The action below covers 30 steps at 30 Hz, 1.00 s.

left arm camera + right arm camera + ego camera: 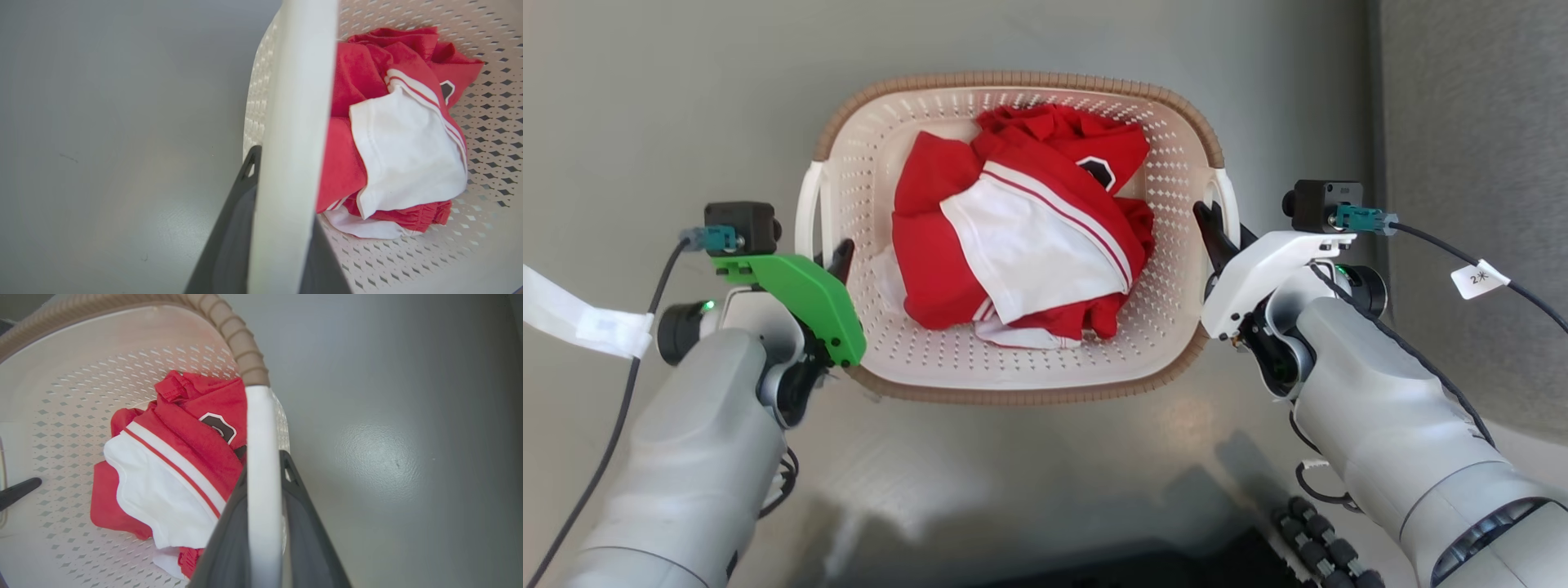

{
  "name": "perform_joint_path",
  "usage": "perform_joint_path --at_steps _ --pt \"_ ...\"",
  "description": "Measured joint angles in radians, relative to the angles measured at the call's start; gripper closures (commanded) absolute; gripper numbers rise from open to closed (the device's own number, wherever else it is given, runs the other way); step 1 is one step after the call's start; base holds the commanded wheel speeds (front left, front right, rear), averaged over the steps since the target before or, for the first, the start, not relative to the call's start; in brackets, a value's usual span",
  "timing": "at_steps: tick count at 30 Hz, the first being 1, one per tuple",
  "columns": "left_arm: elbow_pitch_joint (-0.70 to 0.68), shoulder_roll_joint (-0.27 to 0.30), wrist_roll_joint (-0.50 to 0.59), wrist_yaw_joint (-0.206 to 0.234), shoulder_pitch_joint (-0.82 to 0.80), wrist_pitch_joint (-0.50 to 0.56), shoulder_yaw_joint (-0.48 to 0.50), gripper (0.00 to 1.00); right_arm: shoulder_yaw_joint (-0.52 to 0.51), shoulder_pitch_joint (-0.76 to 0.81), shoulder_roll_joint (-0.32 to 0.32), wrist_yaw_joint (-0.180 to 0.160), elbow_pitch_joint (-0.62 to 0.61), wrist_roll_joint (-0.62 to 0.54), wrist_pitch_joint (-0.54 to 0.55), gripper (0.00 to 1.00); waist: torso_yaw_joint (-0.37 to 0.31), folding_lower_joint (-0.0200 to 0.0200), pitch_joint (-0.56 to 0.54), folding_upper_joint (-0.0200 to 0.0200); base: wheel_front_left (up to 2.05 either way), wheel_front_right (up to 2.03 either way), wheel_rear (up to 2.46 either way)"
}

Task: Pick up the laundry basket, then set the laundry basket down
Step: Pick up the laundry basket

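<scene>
Two-sided hold: balances laundry basket (1013, 82) for lifting.
Left gripper (829, 260): jaws clamped across left handle (805, 204).
Right gripper (1223, 233): jaws clamped across right handle (1230, 196).
Load: red-white clothes (1021, 237), centred.

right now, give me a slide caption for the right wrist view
Right gripper clamps the basket by its white handle, red-and-white clothes inside.

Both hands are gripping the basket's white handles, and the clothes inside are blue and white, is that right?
No. The clothes are red and white, not blue; the head view shows it. The left hand and right hand do grip the basket's white handles.
</scene>
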Motion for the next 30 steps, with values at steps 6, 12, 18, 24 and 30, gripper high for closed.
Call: perform_joint_path --at_steps 6,12,18,24,30 --pt "0.019 -0.013 -0.032 0.000 0.018 0.002 -0.020 1.00 0.030 -0.010 -0.003 0.008 0.029 -0.001 0.009 1.00 0.000 0.0000 -0.065 0.0000 0.00 0.00 0.00" --pt "0.031 -0.028 -0.054 0.009 0.039 0.012 -0.049 1.00 0.056 -0.015 -0.004 0.009 0.060 -0.001 0.023 1.00 0.001 0.0000 -0.148 0.0000 0.00 0.00 0.00" --pt "0.062 -0.040 -0.088 0.009 0.082 0.041 -0.071 1.00 0.086 0.004 -0.002 0.017 0.081 0.000 0.053 1.00 0.003 0.0000 -0.233 0.0000 0.00 0.00 0.00" --pt "0.089 -0.048 -0.113 0.009 0.113 0.074 -0.089 1.00 0.113 0.033 -0.002 0.021 0.095 0.012 0.093 1.00 0.003 -0.0001 -0.319 0.0000 0.00 0.00 0.00" --pt "0.106 -0.059 -0.146 0.009 0.144 0.108 -0.099 1.00 0.138 0.069 -0.003 0.025 0.099 0.031 0.130 1.00 -0.001 -0.0001 -0.406 0.0000 0.00 0.00 0.00"
